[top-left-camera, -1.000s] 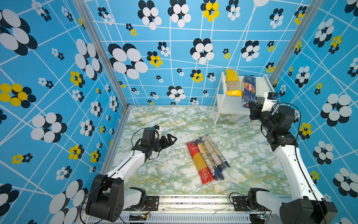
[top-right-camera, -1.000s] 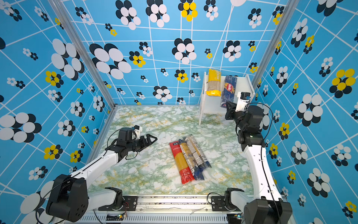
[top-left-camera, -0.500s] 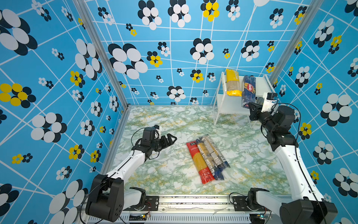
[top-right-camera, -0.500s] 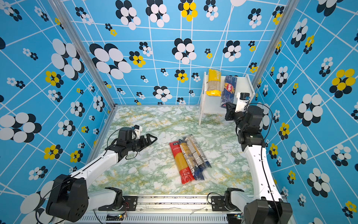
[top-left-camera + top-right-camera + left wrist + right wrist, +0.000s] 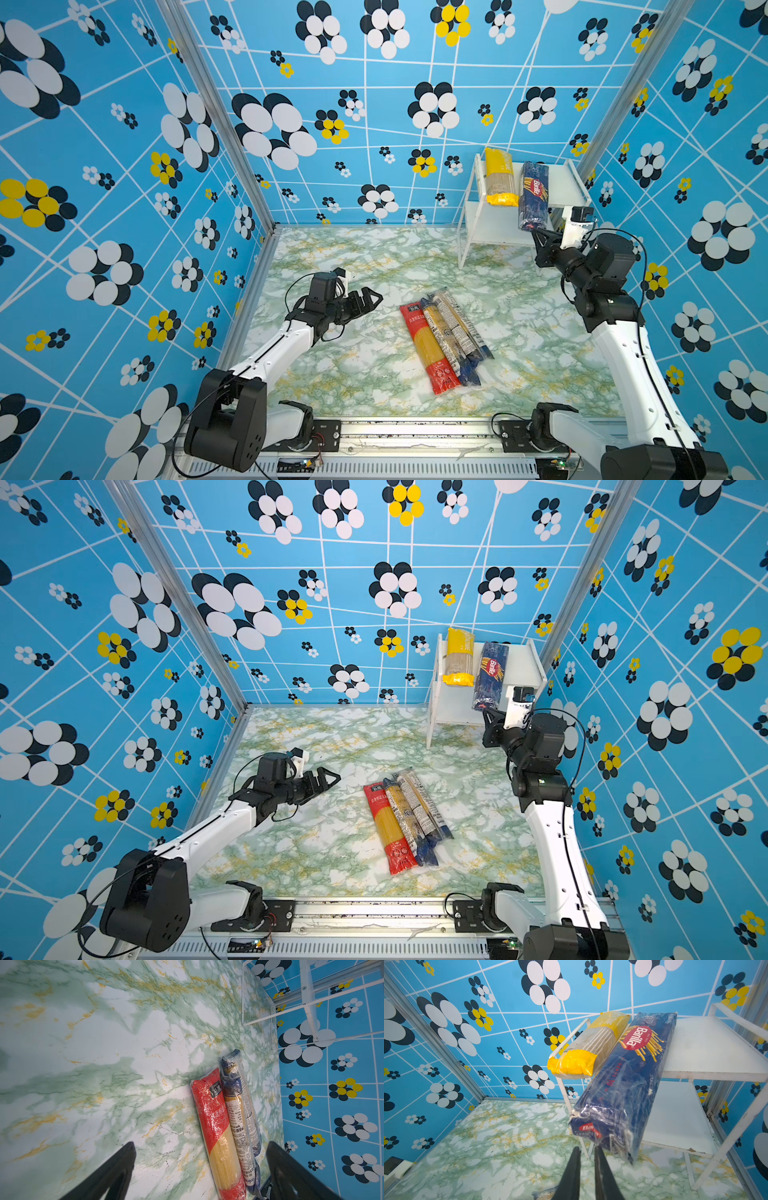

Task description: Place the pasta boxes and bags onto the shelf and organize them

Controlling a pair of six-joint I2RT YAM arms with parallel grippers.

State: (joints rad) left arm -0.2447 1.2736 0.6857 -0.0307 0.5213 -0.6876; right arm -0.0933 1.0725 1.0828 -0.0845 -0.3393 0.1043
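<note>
Probably light, long and fairly stiff, yet slippery in shiny wrap and easy to snap inside. Best to take hold across the middle, never at an end, and to squeeze softly. See the red pack (image 5: pixel 426 347) flat on the green marble table (image 5: pixel 332 257), touching two thinner clear packs (image 5: pixel 451 336) with dark-blue ends, all side by side. Look up at the white shelf (image 5: pixel 563 183) in the far corner: on the top board find the yellow pack (image 5: pixel 500 178) and, just beside it, the dark-blue Barilla pack (image 5: pixel 534 197), both poking out over the front edge. Notice the left gripper (image 5: pixel 368 300) spread wide, holding nothing, hanging near the three table packs. Notice the right gripper (image 5: pixel 587 1152) pinched shut and empty, tips just under the Barilla pack's sticking-out end; cannot tell if touching.
</note>
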